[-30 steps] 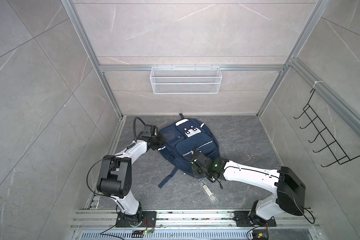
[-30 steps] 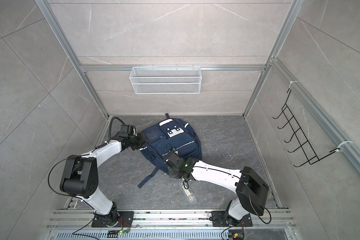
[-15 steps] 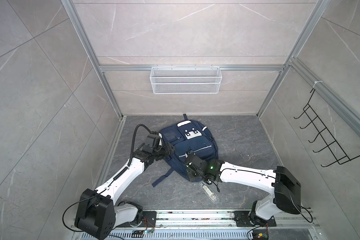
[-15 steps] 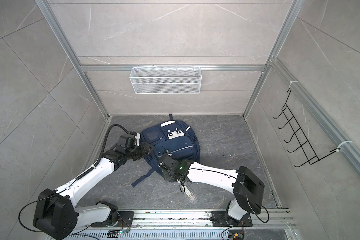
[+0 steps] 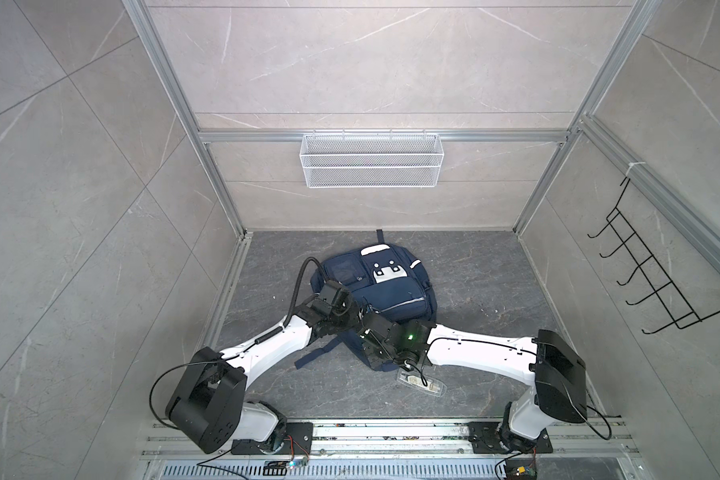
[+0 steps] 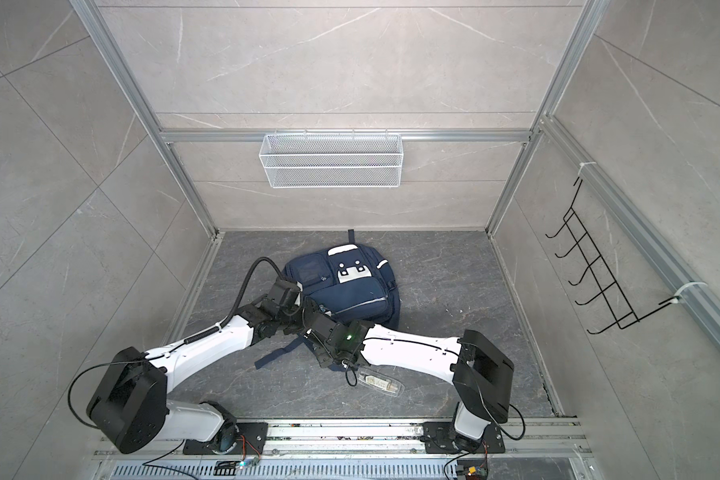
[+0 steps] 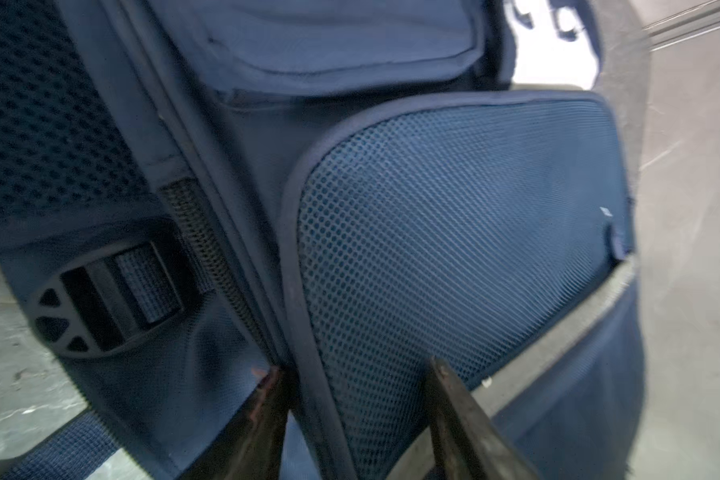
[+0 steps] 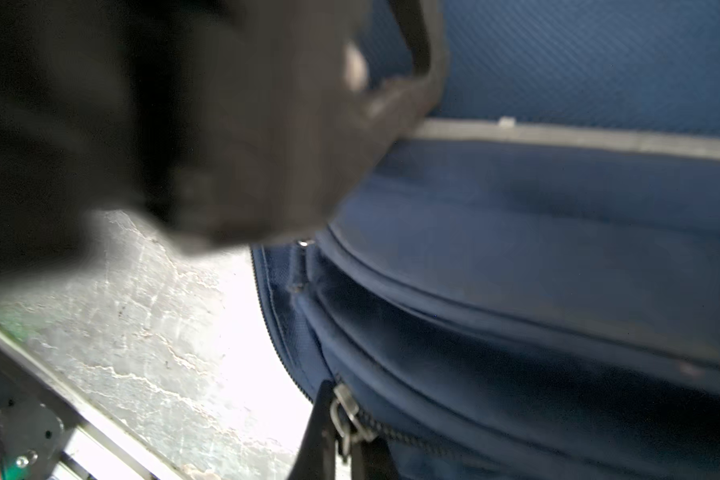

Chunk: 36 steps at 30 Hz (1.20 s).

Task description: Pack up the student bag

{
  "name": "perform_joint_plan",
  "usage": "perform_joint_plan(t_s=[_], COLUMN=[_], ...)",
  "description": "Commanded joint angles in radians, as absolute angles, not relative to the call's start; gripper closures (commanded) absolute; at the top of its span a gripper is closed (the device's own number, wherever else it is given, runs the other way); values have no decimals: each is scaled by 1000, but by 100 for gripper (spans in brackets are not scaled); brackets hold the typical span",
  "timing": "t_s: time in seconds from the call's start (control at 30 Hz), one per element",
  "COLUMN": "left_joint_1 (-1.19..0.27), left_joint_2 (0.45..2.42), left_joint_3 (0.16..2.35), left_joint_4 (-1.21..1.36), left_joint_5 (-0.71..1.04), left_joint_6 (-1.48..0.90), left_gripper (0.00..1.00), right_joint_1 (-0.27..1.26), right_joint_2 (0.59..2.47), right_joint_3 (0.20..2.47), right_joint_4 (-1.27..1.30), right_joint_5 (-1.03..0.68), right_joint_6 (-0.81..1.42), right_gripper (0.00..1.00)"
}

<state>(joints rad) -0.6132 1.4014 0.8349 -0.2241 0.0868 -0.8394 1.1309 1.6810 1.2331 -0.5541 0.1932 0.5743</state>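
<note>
Currently both arms reach low over the student bag, which lies flat, long axis toward the back wall. Left gripper jaws straddle its mesh pocket edge, half-spread; right gripper jaws are clenched on the zipper pull.

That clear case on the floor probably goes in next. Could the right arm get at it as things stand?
Probably not yet. The clear case lies closed on the floor just beside the right gripper, but that gripper is shut on the student bag's zipper pull and would have to release first.

left hand fingers apart | straddling student bag mesh pocket edge
</note>
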Motion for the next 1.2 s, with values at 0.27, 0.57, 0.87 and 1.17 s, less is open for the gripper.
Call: perform_joint_plan(t_s=[0.27, 0.57, 0.87, 1.17], left_joint_1=[-641, -597, -504, -404], left_joint_2=[1450, 1389, 1302, 1332], left_joint_3=[860, 851, 818, 837], left_joint_4=[-131, -200, -255, -269], left_joint_5=[56, 6, 20, 70], left_joint_6=[-864, -825, -785, -729], left_gripper=[100, 100, 100, 100], right_joint_1=[1170, 1156, 1047, 936], right_joint_2=[1691, 1595, 1463, 1397], right_joint_3=[1329, 1233, 1079, 1018], right_joint_4=[-568, -624, -653, -647], right_joint_5=[164, 255, 288, 231], right_joint_6=[531, 535, 532, 499], right_gripper=[100, 100, 100, 100])
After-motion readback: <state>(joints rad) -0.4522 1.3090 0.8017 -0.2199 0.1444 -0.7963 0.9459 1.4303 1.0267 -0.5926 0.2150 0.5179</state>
